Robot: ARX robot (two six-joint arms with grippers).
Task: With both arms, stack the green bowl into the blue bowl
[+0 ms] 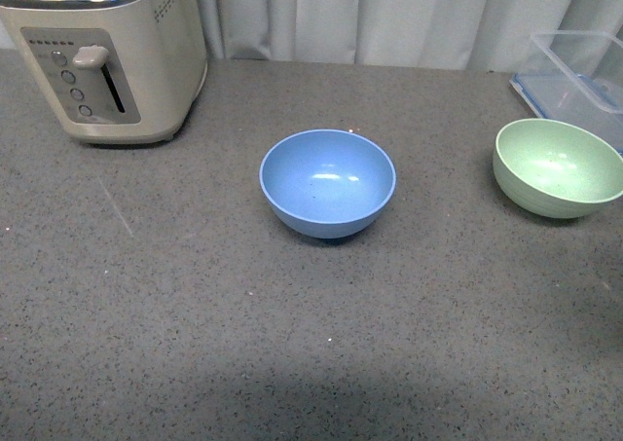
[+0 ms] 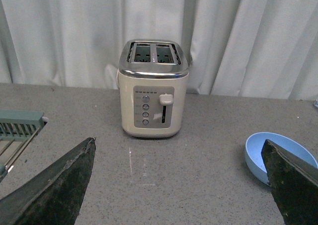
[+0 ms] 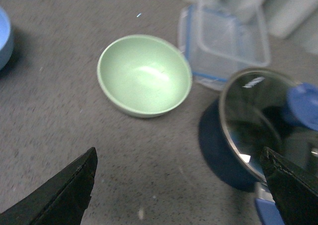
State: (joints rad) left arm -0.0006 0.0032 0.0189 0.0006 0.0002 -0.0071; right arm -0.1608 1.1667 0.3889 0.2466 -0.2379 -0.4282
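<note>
The blue bowl (image 1: 328, 182) sits upright and empty in the middle of the grey counter. The green bowl (image 1: 559, 166) sits upright and empty at the right edge of the front view. Neither arm shows in the front view. My left gripper (image 2: 180, 185) is open and empty above the counter, with the blue bowl (image 2: 258, 153) partly hidden behind one finger. My right gripper (image 3: 180, 185) is open and empty, with the green bowl (image 3: 144, 75) lying beyond its fingers, apart from them.
A cream toaster (image 1: 107, 52) stands at the back left. A clear plastic container (image 1: 581, 76) with a blue-edged lid lies behind the green bowl. A dark blue pot with a glass lid (image 3: 258, 125) sits close to the green bowl. A rack edge (image 2: 17, 128) shows in the left wrist view.
</note>
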